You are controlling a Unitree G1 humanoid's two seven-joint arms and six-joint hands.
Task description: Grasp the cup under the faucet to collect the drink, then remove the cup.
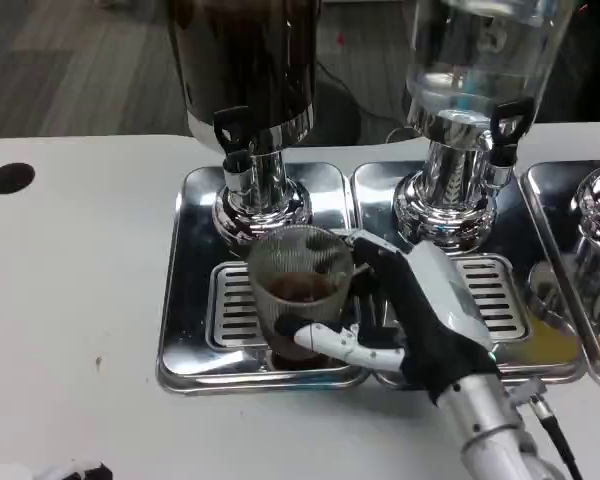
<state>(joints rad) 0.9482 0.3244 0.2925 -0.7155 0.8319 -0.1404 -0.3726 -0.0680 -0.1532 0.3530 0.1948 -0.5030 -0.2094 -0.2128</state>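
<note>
The right forearm (495, 425) enters from the lower right corner and runs up and to the left toward the drip tray. The right hand (420, 315) sits at its end, white back uppermost, and it grips the cup (298, 290): one finger wraps across the cup's near lower wall, and the others reach around its right side. The cup therefore lies directly to the left of the hand's palm, touching it.

The cup is a clear, ribbed tumbler. It is held upright in the air above the left drip tray (180, 330), with its long axis vertical. A shallow layer of dark drink is visible in it, so collection appears to be complete; the level cannot be judged exactly.

Behind and above the cup stands the dark dispenser (245, 60), with its faucet (238, 165) over the cup's far left rim. A second, clear dispenser (470, 70) stands to the right on its own tray.

The coming move depends on this relation: the faucet sits close above the rim, so the cup, already lifted, is being carried away, kept upright.

At the bottom left edge a small part of the left hand (75, 470) shows, well apart from the cup; its finger position cannot be determined.
</note>
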